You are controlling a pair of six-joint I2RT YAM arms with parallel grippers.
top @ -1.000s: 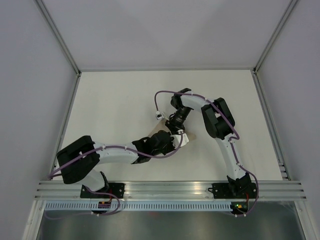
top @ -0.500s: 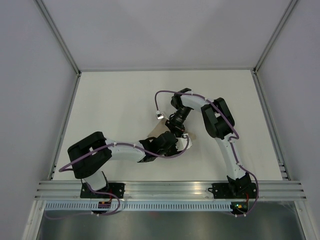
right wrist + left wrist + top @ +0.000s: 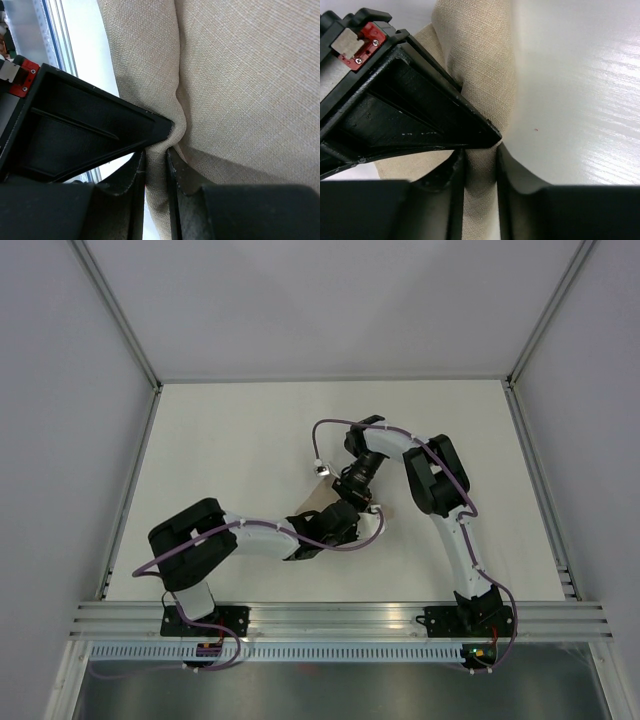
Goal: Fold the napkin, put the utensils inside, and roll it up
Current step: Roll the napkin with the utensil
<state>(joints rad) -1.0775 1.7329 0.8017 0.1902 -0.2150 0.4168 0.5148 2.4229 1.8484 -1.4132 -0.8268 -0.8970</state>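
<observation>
The beige napkin (image 3: 316,503) lies bunched at the table's middle, almost wholly covered by both grippers in the top view. In the left wrist view my left gripper (image 3: 480,161) is shut on a narrow fold of the napkin (image 3: 475,50). The right gripper's black finger (image 3: 410,110) meets that fold just ahead. In the right wrist view my right gripper (image 3: 156,161) is shut on a ridge of the napkin (image 3: 240,75), with the left gripper's finger (image 3: 75,130) pressed against it. From above, the left gripper (image 3: 345,524) and right gripper (image 3: 353,503) sit tip to tip. The utensils are out of view.
The white table (image 3: 230,440) runs between grey side walls and a back wall. An aluminium rail (image 3: 340,618) carries both arm bases at the near edge. A purple cable (image 3: 330,426) loops over the right arm.
The left arm's elbow has swung right and its gripper has crept closer to the right gripper. Less of the tan cloth shows from above. The right arm has barely moved.
</observation>
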